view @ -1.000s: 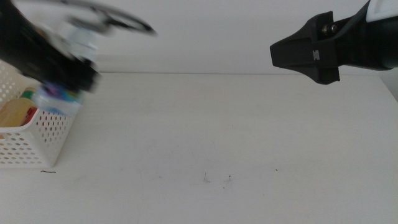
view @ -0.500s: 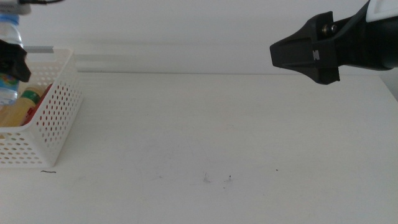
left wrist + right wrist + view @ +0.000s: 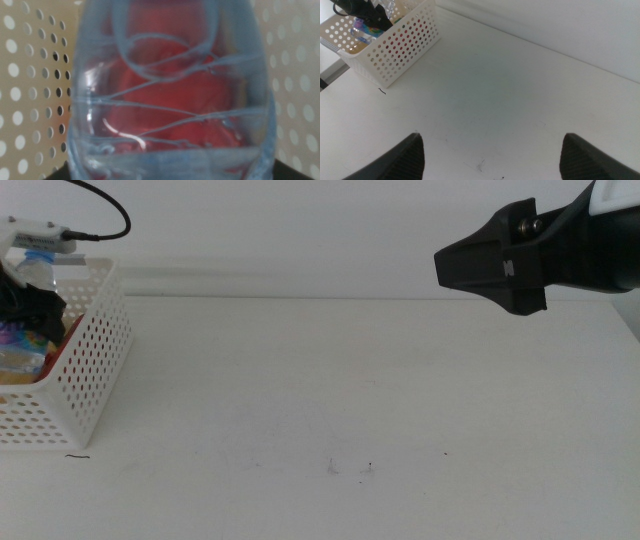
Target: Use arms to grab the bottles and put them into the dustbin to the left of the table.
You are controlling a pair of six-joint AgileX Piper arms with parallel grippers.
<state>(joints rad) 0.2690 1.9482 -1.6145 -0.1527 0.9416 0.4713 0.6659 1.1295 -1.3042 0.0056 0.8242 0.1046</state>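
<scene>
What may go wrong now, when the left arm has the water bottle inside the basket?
1. The left gripper holds the clear water bottle low inside the white basket, close to its perforated wall; it might catch the rim on withdrawal.
2. A red item lies right behind the bottle, so the drop may land on it and tip.
The right gripper waits open above the table.

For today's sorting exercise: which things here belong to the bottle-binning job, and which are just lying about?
Part of the job:
- clear water bottle, inside the basket, at the left gripper
- white perforated dustbin
- red can in the bin
- right gripper, waiting, open

Just there:
- white table
- black cable
</scene>
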